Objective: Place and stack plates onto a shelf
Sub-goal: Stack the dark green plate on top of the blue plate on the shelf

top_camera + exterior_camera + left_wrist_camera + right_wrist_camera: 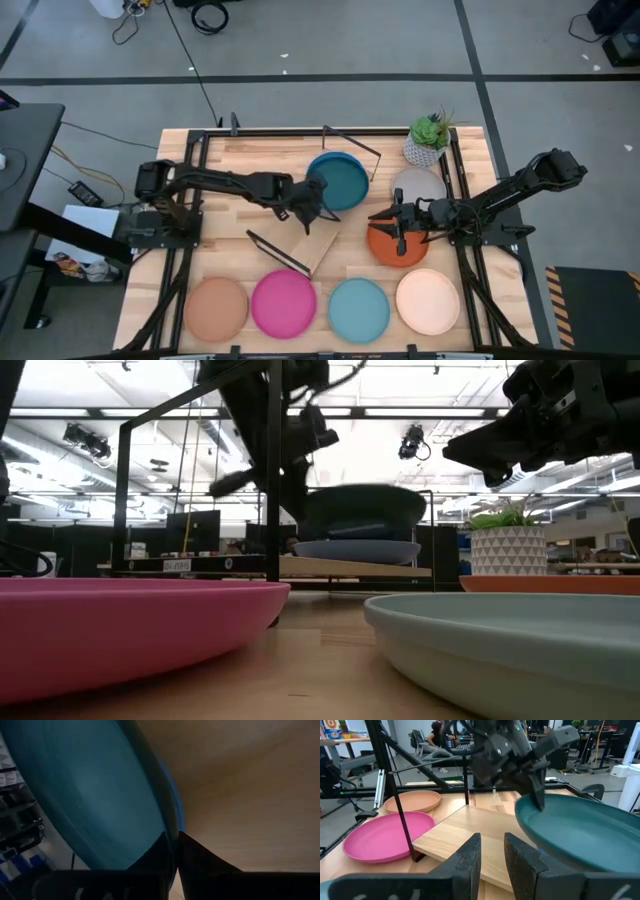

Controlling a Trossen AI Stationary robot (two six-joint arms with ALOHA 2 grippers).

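Left tool pinching dark teal plate over shelf's far end.
Left tool [312, 208] clenched on the near-left rim of dark teal plate [340, 181], held just above blue plate [357, 550] lying on shelf [325, 250]. Right tool [398, 224] hovers over orange plate [385, 249], right of shelf; fingers nearly together, grasping nothing.

My 2 fingers [470, 860] nearly closed, empty. Other gripper [530, 780] pinches dark teal plate [580, 832] over shelf [470, 832]. Pink plate [387, 835], tan plate [415, 800] beyond.
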